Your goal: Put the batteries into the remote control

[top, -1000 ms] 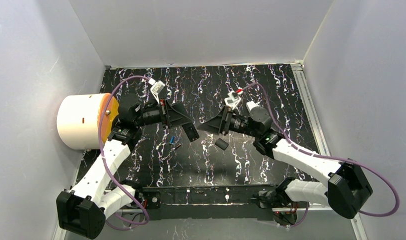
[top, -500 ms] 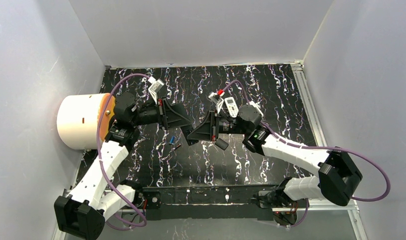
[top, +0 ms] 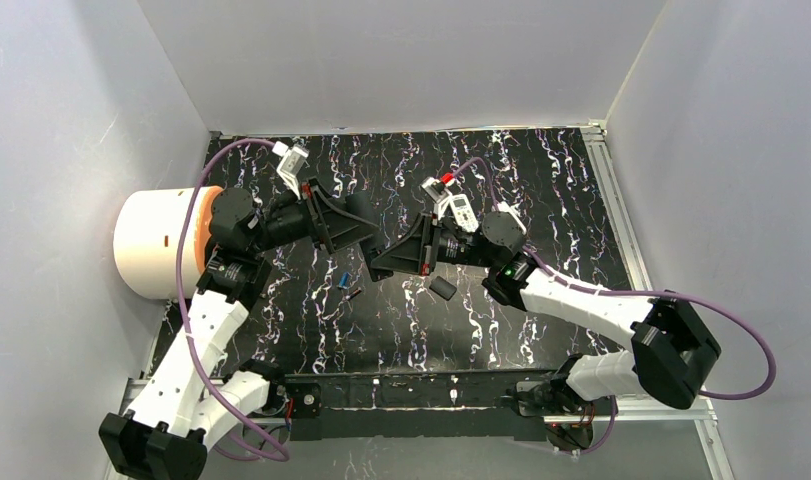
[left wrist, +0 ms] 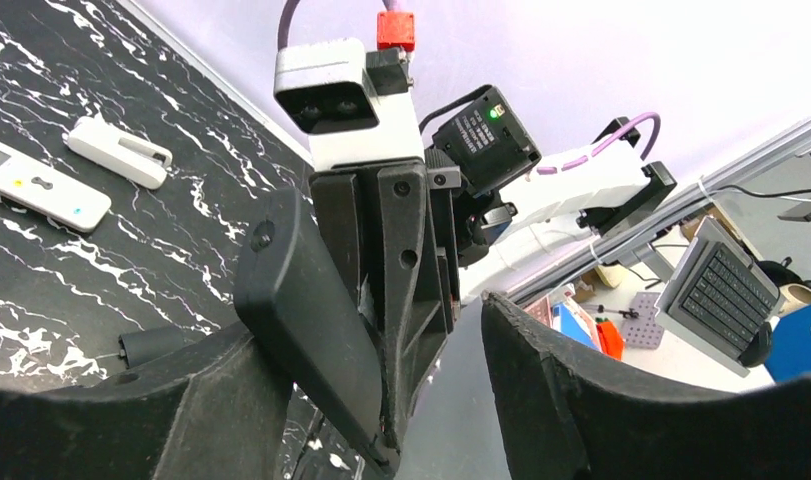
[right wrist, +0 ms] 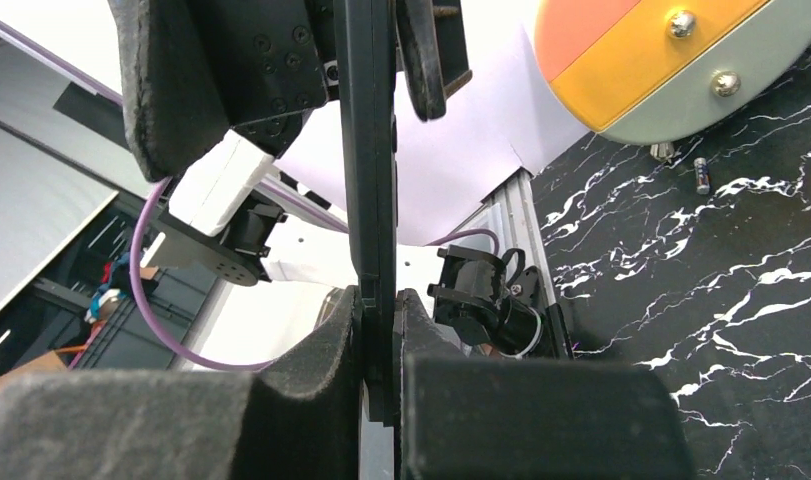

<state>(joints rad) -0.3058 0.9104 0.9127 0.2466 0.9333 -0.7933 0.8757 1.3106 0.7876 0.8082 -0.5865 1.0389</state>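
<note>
A black remote control point(right wrist: 371, 200), seen edge-on as a thin slab, hangs in mid-air over the middle of the table. My right gripper point(right wrist: 378, 300) is shut on its lower end. In the left wrist view the remote point(left wrist: 306, 310) stands between my left gripper's point(left wrist: 371, 335) open fingers, with a clear gap to the right finger point(left wrist: 601, 400). From above, the left gripper point(top: 369, 243) and the right gripper point(top: 389, 264) meet tip to tip. A blue battery point(top: 343, 280) and a dark battery point(top: 353, 294) lie on the table below them.
A white drum with an orange face point(top: 161, 242) lies at the left edge, with a small battery point(right wrist: 701, 175) near it. A white remote point(left wrist: 41, 183) and a white piece point(left wrist: 118, 152) lie further back. A small black piece point(top: 442, 288) lies under the right arm.
My right gripper has moved left to the black remote and shut on it. My left gripper, which held the remote, has opened and its arm has drawn back a little.
</note>
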